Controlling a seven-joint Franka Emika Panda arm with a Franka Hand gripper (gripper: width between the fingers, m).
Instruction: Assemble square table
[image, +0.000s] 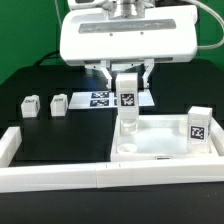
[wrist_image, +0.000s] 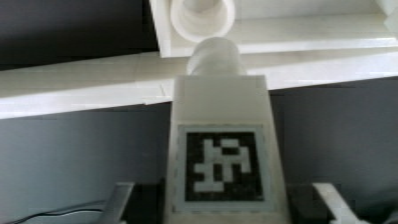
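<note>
The square table's white tabletop (image: 165, 142) lies at the exterior view's right, inside the border wall. My gripper (image: 128, 82) is shut on a white tagged leg (image: 128, 100), held upright over the tabletop's near-left corner. In the wrist view that leg (wrist_image: 222, 120) runs from between my fingers (wrist_image: 130, 203) toward the round corner socket (wrist_image: 199, 18). Its narrow end is still above the socket, not in it. Another leg (image: 198, 123) stands on the tabletop's right side. Two more legs (image: 31, 105) (image: 58, 102) lie on the black mat at the left.
The marker board (image: 102, 98) lies flat behind the gripper. Long white bars (image: 100, 175) form a border wall along the front and left (image: 10, 145) of the mat. The arm's white body (image: 125, 40) hangs over the middle of the scene.
</note>
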